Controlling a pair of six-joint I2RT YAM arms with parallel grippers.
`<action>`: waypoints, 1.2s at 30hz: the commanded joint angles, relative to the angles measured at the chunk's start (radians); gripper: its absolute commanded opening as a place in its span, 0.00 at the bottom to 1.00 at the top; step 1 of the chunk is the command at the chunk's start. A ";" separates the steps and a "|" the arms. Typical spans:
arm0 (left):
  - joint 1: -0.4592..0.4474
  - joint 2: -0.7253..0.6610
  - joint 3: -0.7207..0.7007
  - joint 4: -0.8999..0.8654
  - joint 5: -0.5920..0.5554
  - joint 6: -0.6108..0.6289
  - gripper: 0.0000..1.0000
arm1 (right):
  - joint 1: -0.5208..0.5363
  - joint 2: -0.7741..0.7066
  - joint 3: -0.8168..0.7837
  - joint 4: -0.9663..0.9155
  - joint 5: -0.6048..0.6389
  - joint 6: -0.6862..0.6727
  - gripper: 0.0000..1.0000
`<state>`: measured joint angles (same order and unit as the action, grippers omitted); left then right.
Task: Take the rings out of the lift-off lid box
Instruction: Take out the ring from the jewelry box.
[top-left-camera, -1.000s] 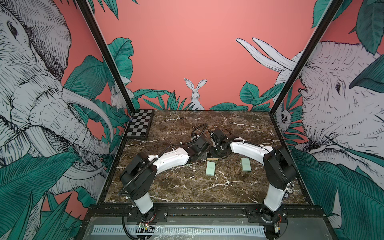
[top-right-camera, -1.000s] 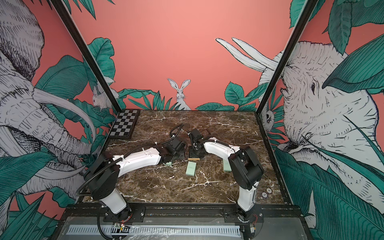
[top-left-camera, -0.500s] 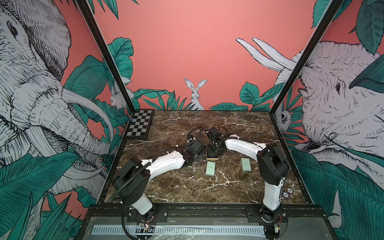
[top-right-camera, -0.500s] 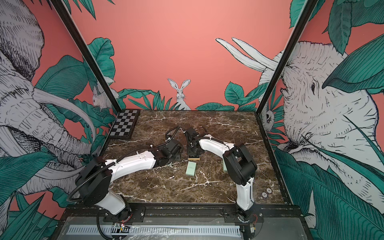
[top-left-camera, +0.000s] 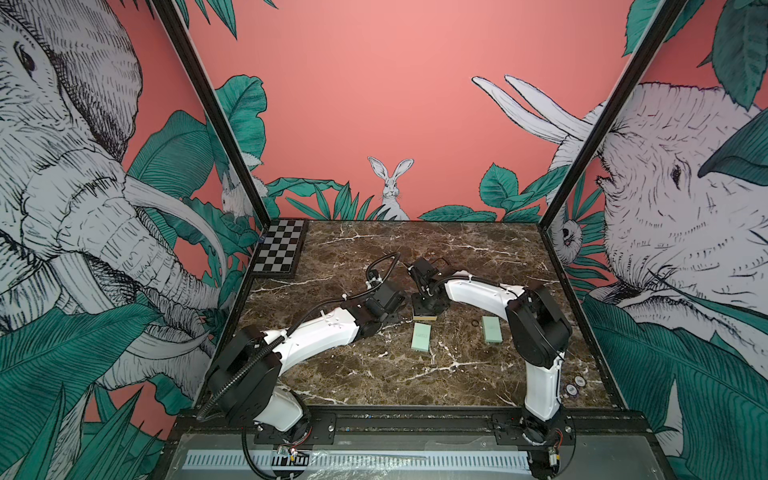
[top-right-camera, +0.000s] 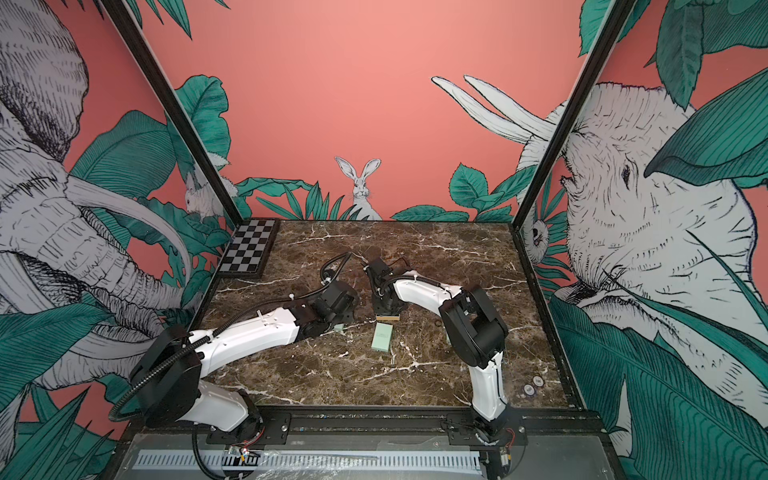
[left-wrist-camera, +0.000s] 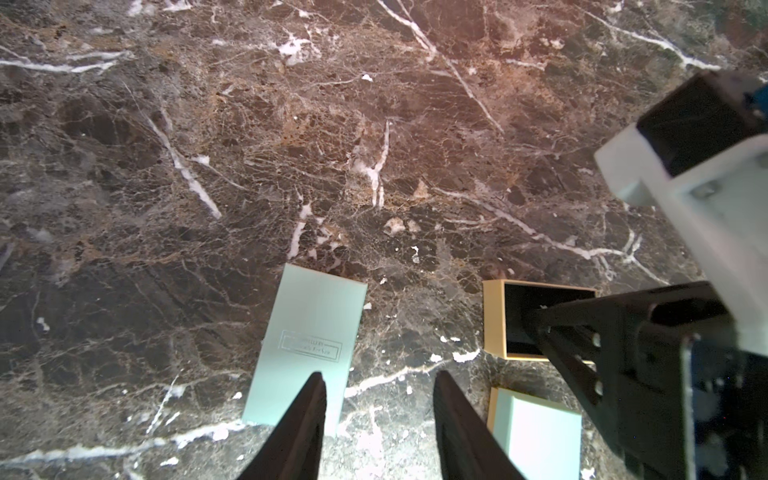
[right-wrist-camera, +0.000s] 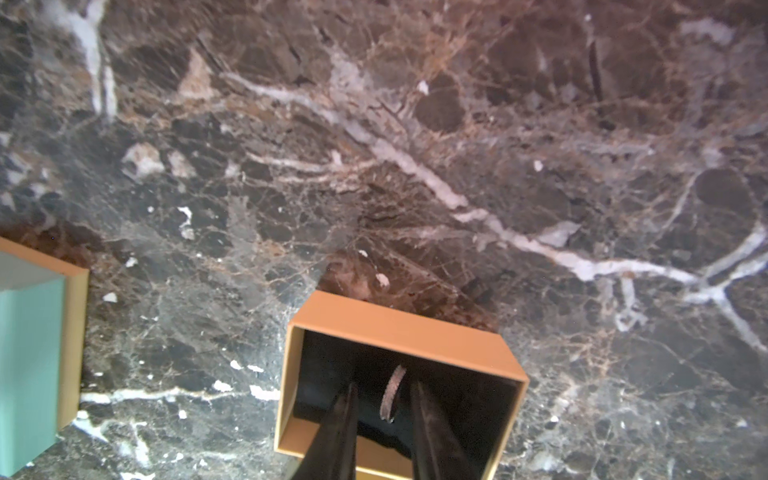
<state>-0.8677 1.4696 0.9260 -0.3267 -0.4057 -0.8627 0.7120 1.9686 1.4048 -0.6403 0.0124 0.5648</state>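
Observation:
The lift-off lid box (right-wrist-camera: 399, 328) is a tan open base with a black inside, seen in both top views (top-left-camera: 424, 319) (top-right-camera: 387, 318). My right gripper (right-wrist-camera: 383, 384) reaches down into it, open, with its fingers on either side of a thin ring (right-wrist-camera: 392, 386) that stands on edge. Another ring (top-left-camera: 474, 323) lies on the marble to the right of the box. My left gripper (left-wrist-camera: 380, 380) hovers open over bare marble, with nothing between its fingers. On one side of it lies a flat mint-green lid (left-wrist-camera: 307, 345), on the other a mint piece with a tan edge (left-wrist-camera: 536, 428).
Two mint-green pieces (top-left-camera: 420, 336) (top-left-camera: 491, 329) lie in front of the tan box. A chessboard (top-left-camera: 278, 249) sits at the back left corner. Two small chips (top-left-camera: 575, 384) lie near the right arm's base. Both arms meet near the table's middle.
The left arm has moved left and slightly higher over the table. The right wrist has shifted slightly left over the tan box, and its fingers have drawn a little closer together.

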 joint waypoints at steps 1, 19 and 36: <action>0.004 -0.026 -0.016 0.000 -0.030 -0.007 0.45 | 0.007 0.018 0.003 -0.022 0.021 0.007 0.24; 0.003 0.035 0.000 0.025 0.043 -0.032 0.45 | -0.004 -0.041 -0.045 0.021 -0.016 0.012 0.10; -0.005 0.226 0.114 0.129 0.210 -0.072 0.45 | -0.119 -0.130 -0.233 0.282 -0.344 0.043 0.03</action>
<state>-0.8684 1.6787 1.0111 -0.2234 -0.2241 -0.9096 0.6029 1.8668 1.1893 -0.4057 -0.2794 0.5945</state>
